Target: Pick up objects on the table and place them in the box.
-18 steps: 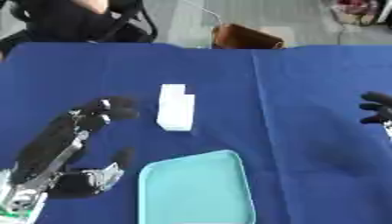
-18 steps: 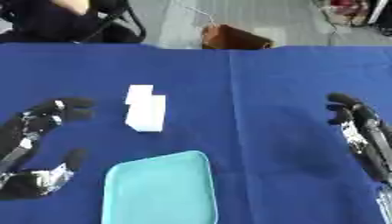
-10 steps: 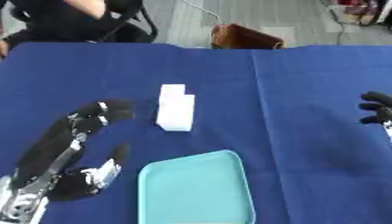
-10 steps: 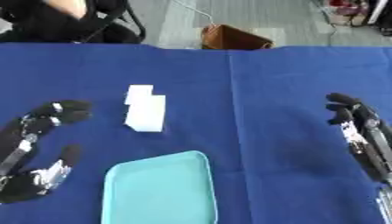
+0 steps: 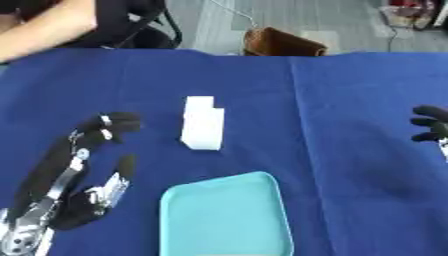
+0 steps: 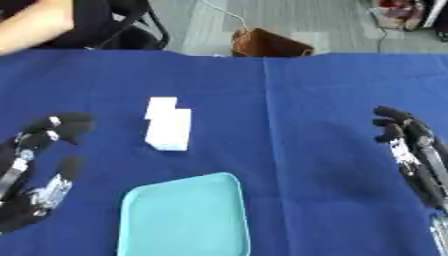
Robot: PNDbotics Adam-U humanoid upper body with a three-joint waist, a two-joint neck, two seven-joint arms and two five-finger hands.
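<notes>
A white blocky object (image 5: 203, 123) lies on the blue table (image 5: 332, 100), left of the middle. Just in front of it sits a shallow light-teal box (image 5: 226, 216), with nothing in it. My left hand (image 5: 74, 172) is at the lower left, open, fingers stretched toward the white object and about a hand's width short of it. My right hand (image 6: 411, 150) rests open near the right edge, far from both things.
A brown bag (image 5: 282, 43) stands on the floor beyond the table's far edge. A person's arm (image 5: 44, 25) shows at the top left, off the table. Blue cloth stretches between the white object and my right hand.
My left hand has drifted a little to the left, away from the white object. The right hand and the object stay put.
</notes>
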